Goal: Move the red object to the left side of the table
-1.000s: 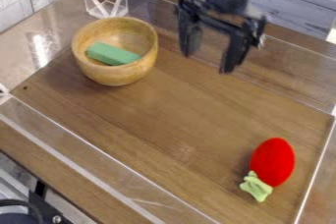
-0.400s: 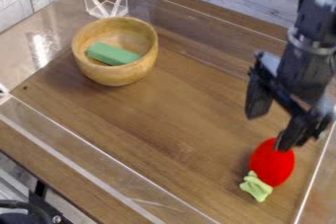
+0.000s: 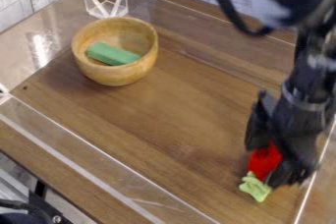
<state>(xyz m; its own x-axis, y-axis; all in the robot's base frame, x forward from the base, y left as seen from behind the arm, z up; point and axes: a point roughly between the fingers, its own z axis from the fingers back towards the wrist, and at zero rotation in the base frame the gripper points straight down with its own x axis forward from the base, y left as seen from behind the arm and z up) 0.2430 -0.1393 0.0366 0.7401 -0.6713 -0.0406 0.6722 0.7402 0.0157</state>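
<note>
1. The red fruit [image 3: 264, 162] is lying near the tabletop's [image 3: 138, 120] right edge, and the gripper [image 3: 266, 159] is being closed around it
2. By uneven finger contact, the rounded fruit is possibly being rolled toward the rim
3. By a grip on the leafy stem [image 3: 254, 187], slipping would be risked

Text: none legible | Labels: none legible | Numbers: none legible
</note>
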